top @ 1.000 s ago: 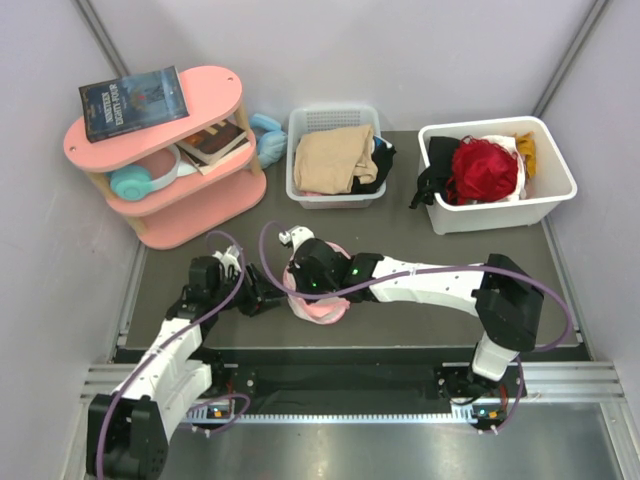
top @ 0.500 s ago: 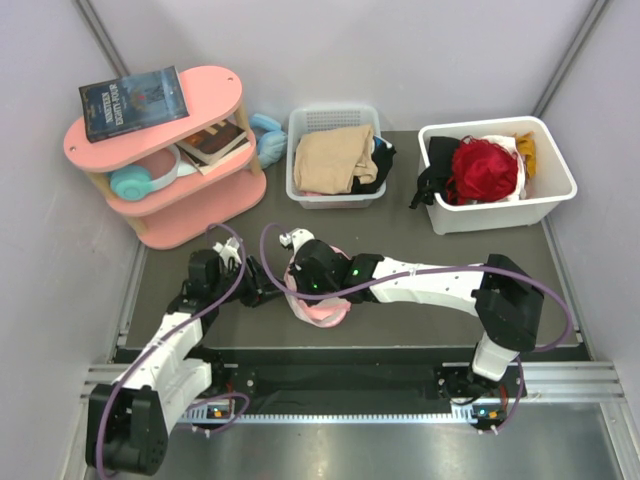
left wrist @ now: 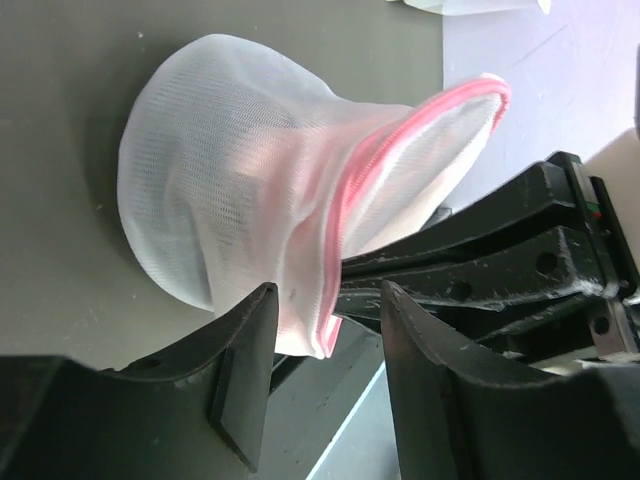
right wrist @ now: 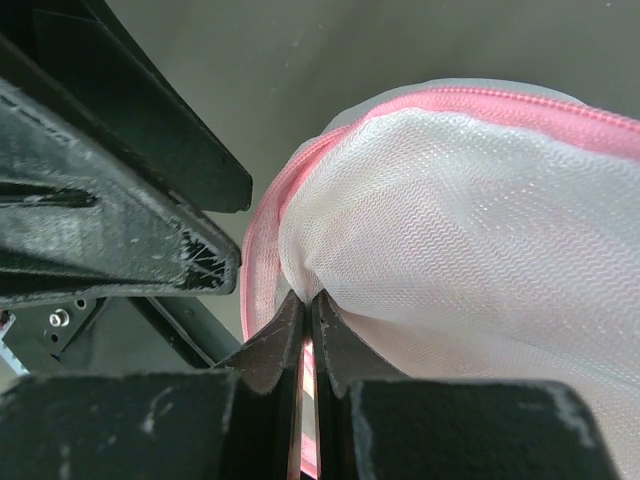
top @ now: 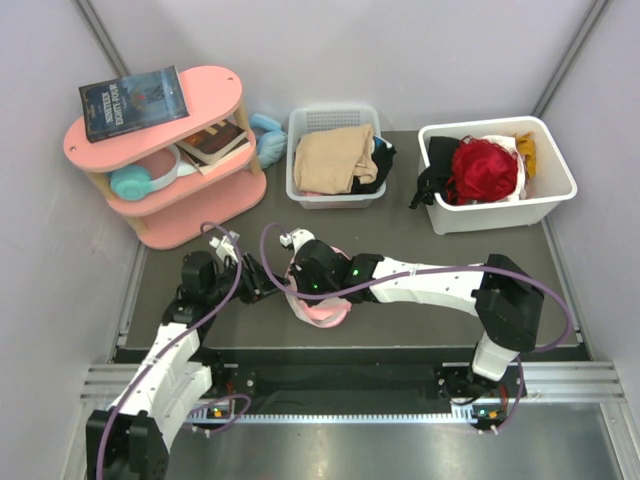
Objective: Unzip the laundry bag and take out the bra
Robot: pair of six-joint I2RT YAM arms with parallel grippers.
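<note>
The laundry bag (top: 322, 306), white mesh with pink zipper trim, lies on the dark table between my two grippers. My right gripper (right wrist: 308, 298) is shut on a pinch of the bag's mesh (right wrist: 450, 230) just inside the pink rim; in the top view it sits at the bag's left end (top: 298, 272). My left gripper (left wrist: 328, 305) is open, and the bag's (left wrist: 250, 190) pink-trimmed corner hangs between its jaws, close to the left finger (left wrist: 245, 350). From above the left gripper (top: 262, 290) is just left of the bag. No navy bra shows in any view.
A pink three-tier shelf (top: 215, 100) with books and blue headphones stands at back left. A white basket (top: 300, 196) with a tan garment sits at back centre. A white bin (top: 555, 170) with a red (top: 485, 168) and a black garment sits at back right.
My left arm has raised its gripper a little. The right gripper keeps its hold; the bag has barely moved.
</note>
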